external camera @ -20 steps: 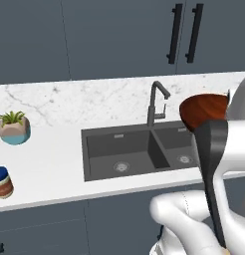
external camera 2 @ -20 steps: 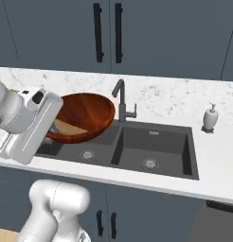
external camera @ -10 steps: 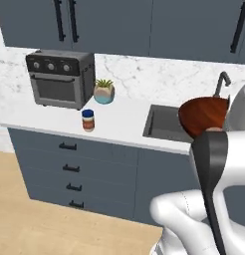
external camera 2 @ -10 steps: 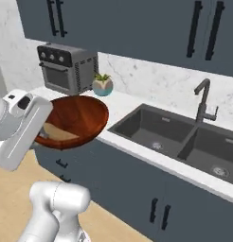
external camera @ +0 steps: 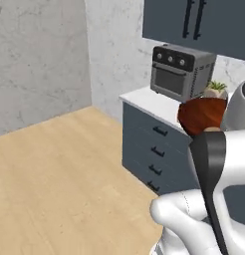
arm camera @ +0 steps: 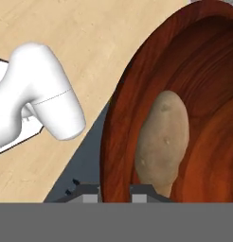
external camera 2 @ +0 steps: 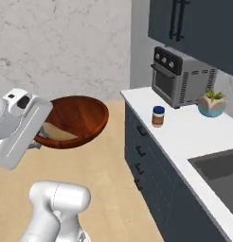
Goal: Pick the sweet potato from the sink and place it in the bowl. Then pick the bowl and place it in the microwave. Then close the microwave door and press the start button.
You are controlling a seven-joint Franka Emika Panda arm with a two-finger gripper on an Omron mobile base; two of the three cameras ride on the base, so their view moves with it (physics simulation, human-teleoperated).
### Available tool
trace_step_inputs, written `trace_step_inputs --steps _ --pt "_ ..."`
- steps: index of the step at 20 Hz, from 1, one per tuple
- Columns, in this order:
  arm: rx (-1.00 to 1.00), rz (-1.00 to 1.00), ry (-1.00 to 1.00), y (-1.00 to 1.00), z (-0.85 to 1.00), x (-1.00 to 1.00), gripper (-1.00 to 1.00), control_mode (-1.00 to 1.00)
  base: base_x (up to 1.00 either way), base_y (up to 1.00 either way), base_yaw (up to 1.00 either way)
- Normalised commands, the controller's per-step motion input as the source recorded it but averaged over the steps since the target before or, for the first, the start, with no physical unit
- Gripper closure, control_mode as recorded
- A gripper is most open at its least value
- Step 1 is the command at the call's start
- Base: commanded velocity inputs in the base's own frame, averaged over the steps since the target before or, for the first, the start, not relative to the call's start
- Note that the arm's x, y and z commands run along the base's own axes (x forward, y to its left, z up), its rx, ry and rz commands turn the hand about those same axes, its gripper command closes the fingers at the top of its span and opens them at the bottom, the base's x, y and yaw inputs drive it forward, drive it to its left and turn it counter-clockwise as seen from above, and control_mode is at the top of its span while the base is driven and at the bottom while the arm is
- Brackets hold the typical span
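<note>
1. Bowl (arm camera: 203,71), reddish-brown, carried aloft above wooden floor (external camera 2: 113,189), beside counter (external camera 2: 194,137).
2. Sweet potato (arm camera: 162,137) lying inside bowl.
3. Gripper (arm camera: 115,189) clamped on bowl rim.

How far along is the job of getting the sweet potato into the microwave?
Done: the small tan sweet potato lies inside the wide, glossy reddish-brown bowl. In hand: the gripper clamps the bowl's rim and carries it above the wood floor, away from the white counter. Left: set the bowl in the microwave, close its door, press start.
</note>
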Motion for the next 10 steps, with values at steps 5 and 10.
trace_step_inputs --steps 5,10 --pt "0.00 0.00 0.00 0.00 0.00 0.00 1.00 1.00 -0.08 0.12 1.00" --pt "0.00 0.00 0.00 0.00 0.00 0.00 1.00 1.00 -0.09 0.13 1.00"
